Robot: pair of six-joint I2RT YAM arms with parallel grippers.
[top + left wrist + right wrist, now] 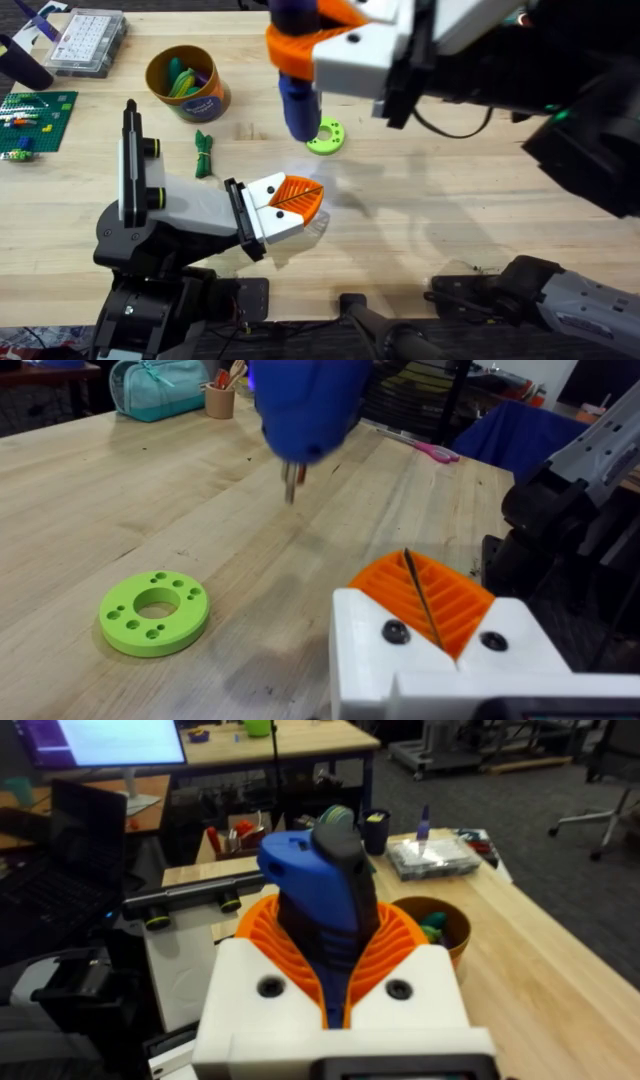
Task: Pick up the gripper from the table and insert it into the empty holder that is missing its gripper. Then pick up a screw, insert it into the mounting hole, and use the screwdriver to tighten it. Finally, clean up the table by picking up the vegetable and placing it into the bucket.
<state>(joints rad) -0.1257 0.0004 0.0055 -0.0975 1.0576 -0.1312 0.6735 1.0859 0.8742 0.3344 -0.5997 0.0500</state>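
The thick bright-blue cylindrical-handled screwdriver [296, 95] is clamped in the right gripper [335, 982], tip held above the lime-green flat plastic ring with holes [325, 136]. The left gripper [291, 200] hovers nearby, pads pressed together on nothing. No screw or holder can be made out here. Risk: the tip could slip or strike the ring and knock it across the bare wooden table [450, 180].

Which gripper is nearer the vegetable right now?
Left. The left gripper hovers shut above the table just beside the vegetable; the right gripper, shut on the screwdriver, is raised farther off, near the green ring.
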